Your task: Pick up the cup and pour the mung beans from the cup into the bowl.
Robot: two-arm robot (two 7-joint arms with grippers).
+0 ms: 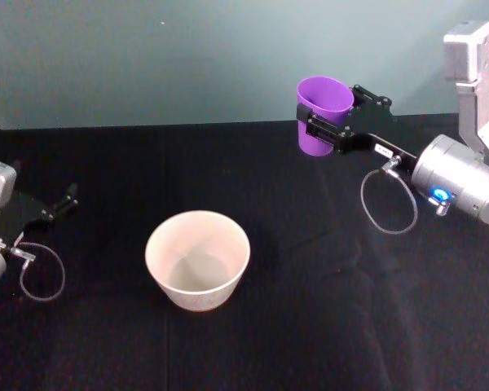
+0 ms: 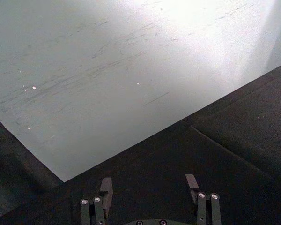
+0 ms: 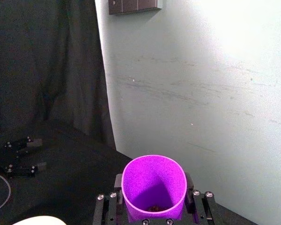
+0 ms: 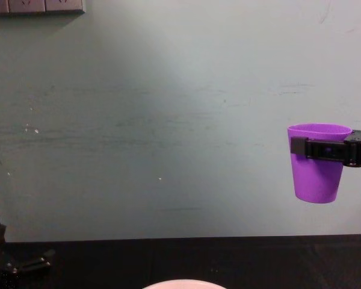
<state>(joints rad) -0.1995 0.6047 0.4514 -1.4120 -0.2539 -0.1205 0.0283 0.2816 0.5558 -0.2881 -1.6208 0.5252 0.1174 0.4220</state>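
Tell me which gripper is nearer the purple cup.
Right. The right gripper clamps the cup, holding it upright above the table. The left gripper sits open, low at the table's left side, beyond the bowl.

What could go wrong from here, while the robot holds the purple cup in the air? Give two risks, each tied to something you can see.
1. The right gripper clamps the cup only near its rim, high above the table; the tapered cup might slip when tipped.
2. The bowl stands well to the cup's left and nearer the robot; tipping too early would likely scatter the beans over the table.
The left gripper lies open at the table's left.
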